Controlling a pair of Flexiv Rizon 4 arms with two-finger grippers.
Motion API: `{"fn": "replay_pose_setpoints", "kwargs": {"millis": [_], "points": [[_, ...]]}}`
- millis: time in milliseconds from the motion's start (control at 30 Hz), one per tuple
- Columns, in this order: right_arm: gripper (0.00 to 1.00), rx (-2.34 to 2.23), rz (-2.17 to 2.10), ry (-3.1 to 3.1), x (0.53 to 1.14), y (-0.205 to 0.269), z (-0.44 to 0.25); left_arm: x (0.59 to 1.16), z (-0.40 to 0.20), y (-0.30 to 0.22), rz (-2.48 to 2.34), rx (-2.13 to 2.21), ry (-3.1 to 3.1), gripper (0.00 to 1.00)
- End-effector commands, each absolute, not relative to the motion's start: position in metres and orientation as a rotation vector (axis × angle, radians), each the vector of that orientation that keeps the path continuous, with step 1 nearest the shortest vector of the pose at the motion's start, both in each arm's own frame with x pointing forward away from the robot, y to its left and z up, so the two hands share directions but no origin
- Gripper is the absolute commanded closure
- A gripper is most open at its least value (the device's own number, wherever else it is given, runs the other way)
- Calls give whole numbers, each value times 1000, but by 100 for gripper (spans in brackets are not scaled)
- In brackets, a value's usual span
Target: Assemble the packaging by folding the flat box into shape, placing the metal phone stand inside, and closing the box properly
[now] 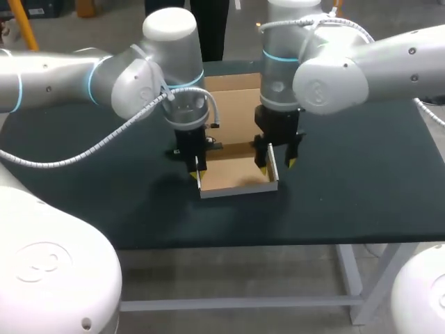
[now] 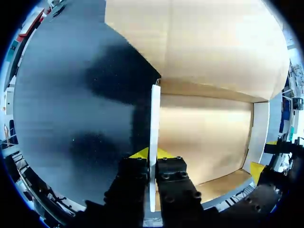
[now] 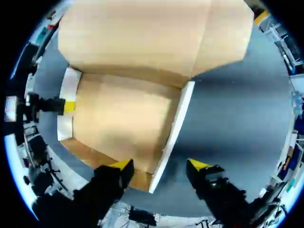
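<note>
Dark desk (image 1: 361,188) carrying a half-folded cardboard box (image 1: 236,175) at centre.
Its 9 o'clock wall is pinched by the left end effector (image 1: 195,171); the right end effector (image 1: 277,166) stands wide, straddling the 3 o'clock wall.

soft overhead light; dark shadows across table (image 1: 361,188)

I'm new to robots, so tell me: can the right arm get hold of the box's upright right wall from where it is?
Likely yes. The right tool is open and straddles the right wall, one finger inside, one outside, nothing else between.
</note>
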State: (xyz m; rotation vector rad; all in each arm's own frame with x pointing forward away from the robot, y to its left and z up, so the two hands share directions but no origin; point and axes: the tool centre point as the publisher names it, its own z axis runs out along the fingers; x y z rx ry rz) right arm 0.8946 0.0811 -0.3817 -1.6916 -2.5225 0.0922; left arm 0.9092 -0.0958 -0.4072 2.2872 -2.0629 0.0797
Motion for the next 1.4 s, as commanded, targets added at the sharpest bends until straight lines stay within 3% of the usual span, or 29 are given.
{"fn": "replay_pose_setpoints", "kwargs": {"millis": [33,233,733,1400], "points": [[0,-1621,-66,-2646,880,67,-369,907,-405,-98,80,2297,-2073,100],[0,-1302,-126,-2719,875,51,-358,907,-405,-98,77,2297,-2084,100],[0,-1308,-188,-2772,874,49,-357,910,-402,-95,93,2295,-2095,100],[0,-554,-663,-2987,836,-8,-315,912,-399,-77,11,2321,-2114,100]]}}
